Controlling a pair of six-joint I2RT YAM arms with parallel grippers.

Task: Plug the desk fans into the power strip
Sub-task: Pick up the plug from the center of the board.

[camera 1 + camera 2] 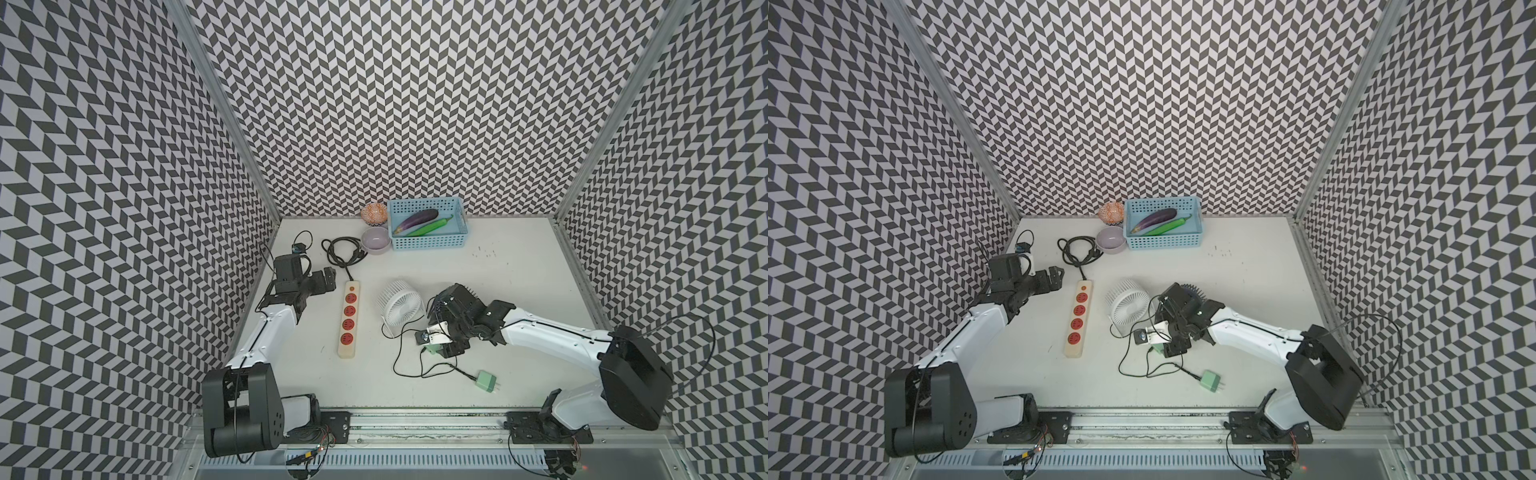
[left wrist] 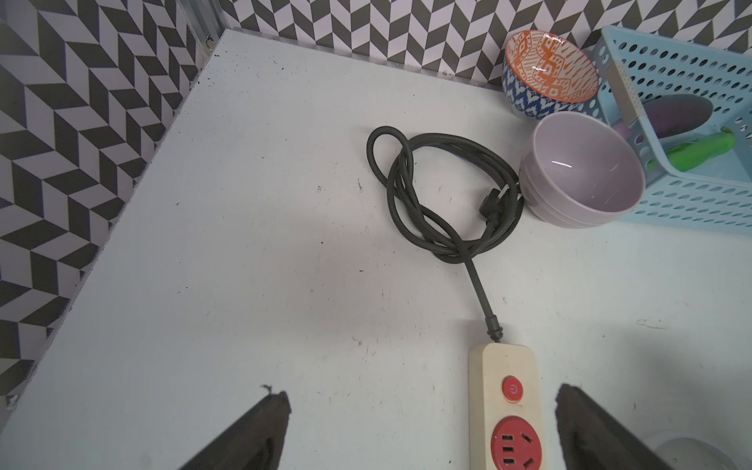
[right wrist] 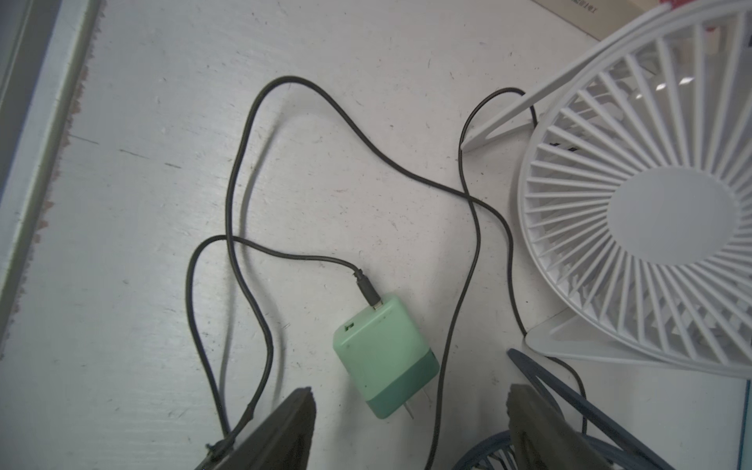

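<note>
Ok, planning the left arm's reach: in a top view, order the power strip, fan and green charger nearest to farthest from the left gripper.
1. The power strip, right beside the left gripper.
2. The fan, beyond the strip, mid-table.
3. The green charger, past the fan, toward the front edge.

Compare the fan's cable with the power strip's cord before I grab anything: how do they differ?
The power strip's cord is thick and wound in a tight coil beside the lilac bowl; the fan's cable is thin and sprawls in loose loops. The cord ends in a black plug; the cable runs into a green adapter with bare prongs. Both are black and lie loose on the table.
</note>
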